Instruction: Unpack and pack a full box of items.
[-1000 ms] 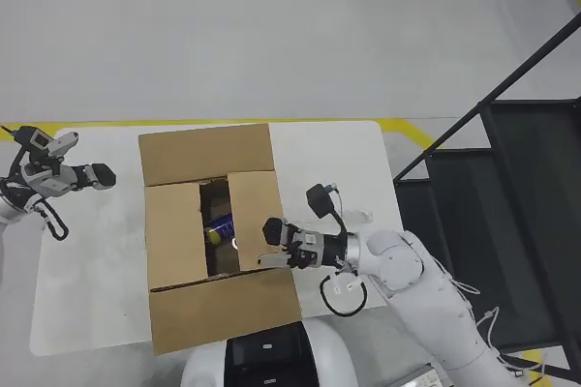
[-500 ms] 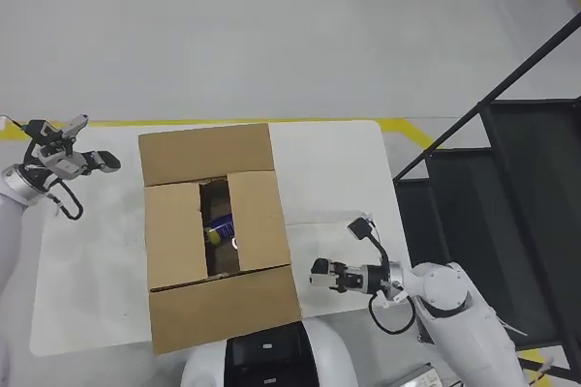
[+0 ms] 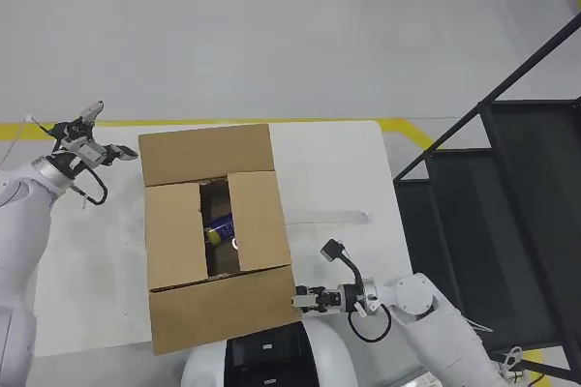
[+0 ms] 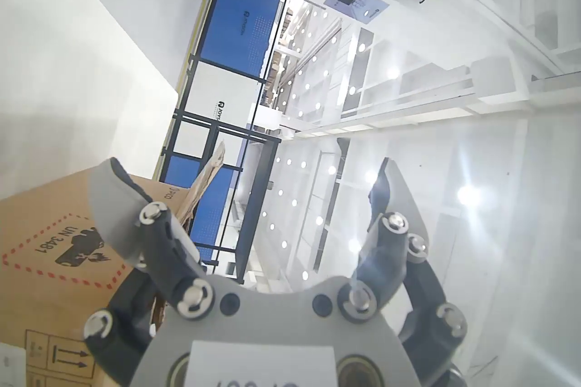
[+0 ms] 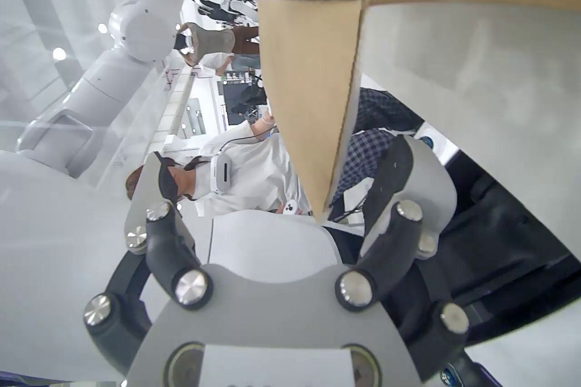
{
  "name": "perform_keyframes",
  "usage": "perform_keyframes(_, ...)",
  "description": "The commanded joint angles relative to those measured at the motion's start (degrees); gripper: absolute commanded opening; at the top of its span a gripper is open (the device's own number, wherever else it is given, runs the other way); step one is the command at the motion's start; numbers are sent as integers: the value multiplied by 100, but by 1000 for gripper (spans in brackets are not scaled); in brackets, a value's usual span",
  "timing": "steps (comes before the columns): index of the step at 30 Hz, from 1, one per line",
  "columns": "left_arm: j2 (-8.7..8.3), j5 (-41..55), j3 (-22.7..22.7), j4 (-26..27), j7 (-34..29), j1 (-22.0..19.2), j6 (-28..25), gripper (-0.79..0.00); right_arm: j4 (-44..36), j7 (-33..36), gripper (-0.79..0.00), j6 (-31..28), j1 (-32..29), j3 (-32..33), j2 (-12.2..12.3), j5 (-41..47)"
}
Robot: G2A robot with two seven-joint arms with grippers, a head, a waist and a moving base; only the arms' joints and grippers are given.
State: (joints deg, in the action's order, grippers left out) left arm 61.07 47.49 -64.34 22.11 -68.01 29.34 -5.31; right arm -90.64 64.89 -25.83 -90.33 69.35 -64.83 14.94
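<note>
The brown cardboard box [image 3: 171,242] is sitting on the white counter [image 3: 329,164], and the right end effector [image 3: 300,296], spread wide, is straddling a corner of its near flap [image 3: 223,310], so it should be pinching squarely before swinging, while the spread left end effector [image 3: 109,131] is hovering by the far flap [image 3: 208,153].

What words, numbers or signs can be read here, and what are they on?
"UN 3481": in a red dashed diamond on the cardboard box, left wrist view.
Arrow signs, wordless: lower on that box side.
Label at the base of the left gripper: cut off, unreadable.
Print on the blue wall panels: too small to read.
</note>
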Motion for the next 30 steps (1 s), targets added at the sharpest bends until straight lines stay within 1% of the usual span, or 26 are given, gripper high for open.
perform_keyframes(1, 37, -35, 42, -86, -134, -46, 115, 0, 47, 110, 0, -124, 81, -144, -22, 353)
perform_keyframes(6, 100, 86, 30, -201, -541, -101, 262, 0, 68, 316, 0, -462, 242, -336, -59, 1097)
perform_keyframes(9, 104, 165, -10, -228, -1013, -114, 403, 0, -10, 471, 0, -654, 324, -440, -75, 1521)
perform_keyframes(12, 79, 160, -48, -227, -1397, -118, 459, 0, -59, 508, 0, -747, 430, -533, -91, 1677)
perform_keyframes(15, 26, 147, -118, -202, -1754, -106, 403, 0, -22, 436, 0, -799, 585, -630, -116, 1739)
perform_keyframes(17, -22, 112, -165, -167, -1999, -77, 348, 0, 14, 257, 0, -865, 701, -691, -142, 1744)
perform_keyframes(18, -44, 109, -185, -102, -1999, -50, 330, 0, 43, 141, 0, -905, 754, -719, -157, 1723)
perform_keyframes(21, -121, 116, -208, 276, -1999, 136, 284, 0, 156, -271, 0, -956, 920, -764, -192, 1456)
perform_keyframes(23, -222, 106, -158, 816, -1999, 401, 439, 0, 222, -741, 0, -937, 1027, -808, -225, 1130)
perform_keyframes(24, -262, 41, -114, 1007, -1999, 494, 484, 0, 263, -967, 0, -941, 1056, -784, -234, 1012)
perform_keyframes(25, -357, -53, -53, 1345, -1999, 665, 549, 0, 290, -1354, 0, -942, 1088, -780, -252, 719)
perform_keyframes(27, -514, -98, 29, 1857, -1999, 932, 643, 0, 288, -1781, 0, -896, 1112, -811, -277, 403)
perform_keyframes(29, -688, -132, 105, 2344, -1999, 1176, 682, 0, 257, -2135, 0, -856, 1118, -821, -291, 45)
perform_keyframes(30, -749, -149, 125, 2483, -1999, 1249, 670, 0, 235, -2225, 0, -847, 1109, -830, -296, -17)
